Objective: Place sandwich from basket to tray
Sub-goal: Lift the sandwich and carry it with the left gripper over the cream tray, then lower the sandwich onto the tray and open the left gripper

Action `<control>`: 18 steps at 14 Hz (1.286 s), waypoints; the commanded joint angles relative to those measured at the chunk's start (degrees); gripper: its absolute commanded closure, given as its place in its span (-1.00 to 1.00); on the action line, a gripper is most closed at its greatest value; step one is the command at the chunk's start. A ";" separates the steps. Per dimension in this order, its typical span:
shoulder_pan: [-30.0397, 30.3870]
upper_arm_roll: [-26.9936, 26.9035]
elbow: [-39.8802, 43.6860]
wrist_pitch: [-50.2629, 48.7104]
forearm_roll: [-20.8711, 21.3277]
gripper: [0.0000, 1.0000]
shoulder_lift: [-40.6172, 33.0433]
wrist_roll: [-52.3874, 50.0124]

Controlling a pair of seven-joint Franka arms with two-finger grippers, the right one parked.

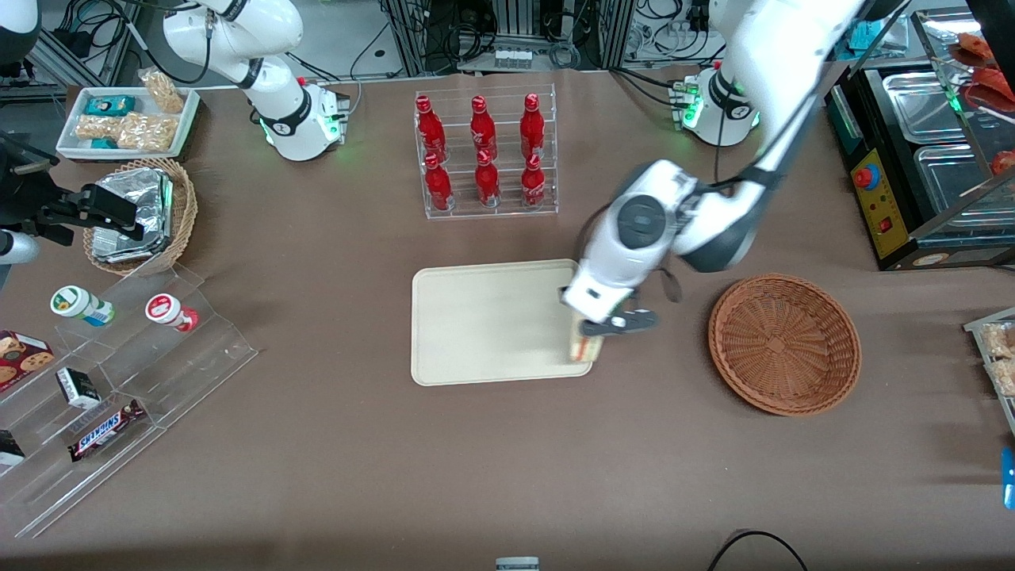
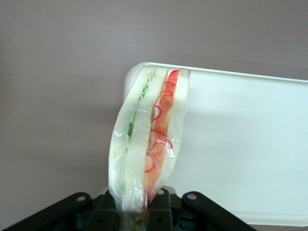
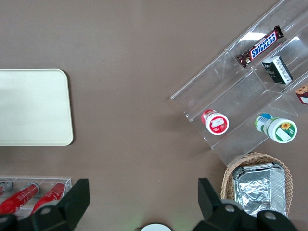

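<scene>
The sandwich [image 2: 149, 144], a wrapped wedge of pale bread with green and red-orange filling, hangs from my gripper [image 2: 139, 211], which is shut on its narrow end. In the front view the gripper [image 1: 607, 327] holds the sandwich [image 1: 584, 346] over the corner of the cream tray [image 1: 484, 325] that is nearest the basket and the camera. The tray [image 2: 245, 149] shows beneath the sandwich, with brown table beside it. The reddish-brown wicker basket [image 1: 783, 342] sits beside the tray toward the working arm's end, with nothing in it.
A clear rack of red bottles [image 1: 485, 156] stands farther from the camera than the tray. Toward the parked arm's end are a tan basket of foil packets [image 1: 143, 214], a white snack tray [image 1: 127, 119] and a clear stepped shelf [image 1: 119, 381]. A black appliance [image 1: 912, 159] stands past the basket.
</scene>
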State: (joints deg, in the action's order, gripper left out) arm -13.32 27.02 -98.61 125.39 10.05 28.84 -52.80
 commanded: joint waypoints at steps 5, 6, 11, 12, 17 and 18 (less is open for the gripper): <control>-12.51 -0.56 20.28 -3.57 9.20 1.00 16.58 -16.80; -14.00 -0.56 22.39 -4.36 9.20 1.00 18.25 -16.98; -17.62 -2.50 23.91 -4.46 9.29 0.99 21.43 -17.95; -18.05 -2.50 23.91 -4.46 9.29 0.97 21.43 -18.21; -18.58 -2.58 23.82 -3.67 9.29 -0.99 22.22 -22.77; -18.58 -2.58 23.82 -3.67 9.29 -1.00 21.96 -23.48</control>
State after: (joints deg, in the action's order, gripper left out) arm -30.87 25.06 -76.91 122.47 18.17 50.29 -73.47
